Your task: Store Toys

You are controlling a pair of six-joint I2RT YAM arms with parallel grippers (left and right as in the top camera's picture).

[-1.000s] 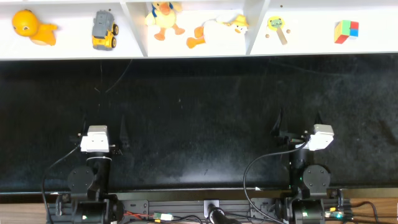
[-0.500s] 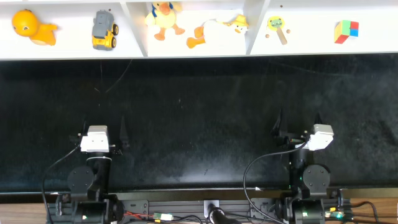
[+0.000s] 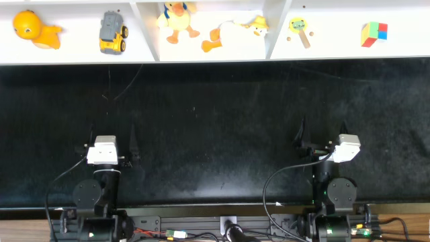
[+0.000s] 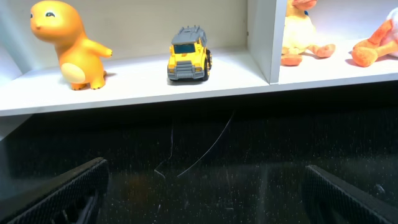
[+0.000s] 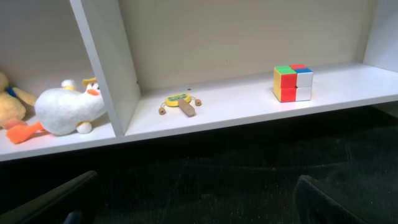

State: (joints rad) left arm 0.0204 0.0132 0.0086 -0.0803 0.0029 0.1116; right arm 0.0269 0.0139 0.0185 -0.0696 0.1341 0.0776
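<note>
Along the back runs a white shelf (image 3: 215, 55) with the toys in its compartments. An orange dinosaur (image 3: 33, 28) (image 4: 68, 43) and a yellow truck (image 3: 113, 32) (image 4: 189, 53) share the left bay. A yellow duck plush (image 3: 177, 20) and a white duck plush (image 3: 232, 32) (image 5: 65, 109) lie in the middle bay. A small rattle drum (image 3: 299, 28) (image 5: 178, 102) and a colour cube (image 3: 374, 32) (image 5: 293, 83) sit in the right bay. My left gripper (image 3: 112, 140) (image 4: 202, 205) and right gripper (image 3: 322, 136) (image 5: 196, 208) hang open near the front edge, holding nothing.
A black mat (image 3: 215, 121) covers the table between the arms and the shelf. White dividers (image 4: 258, 37) (image 5: 102, 62) separate the shelf bays. Cables run along the table's front edge by the arm bases.
</note>
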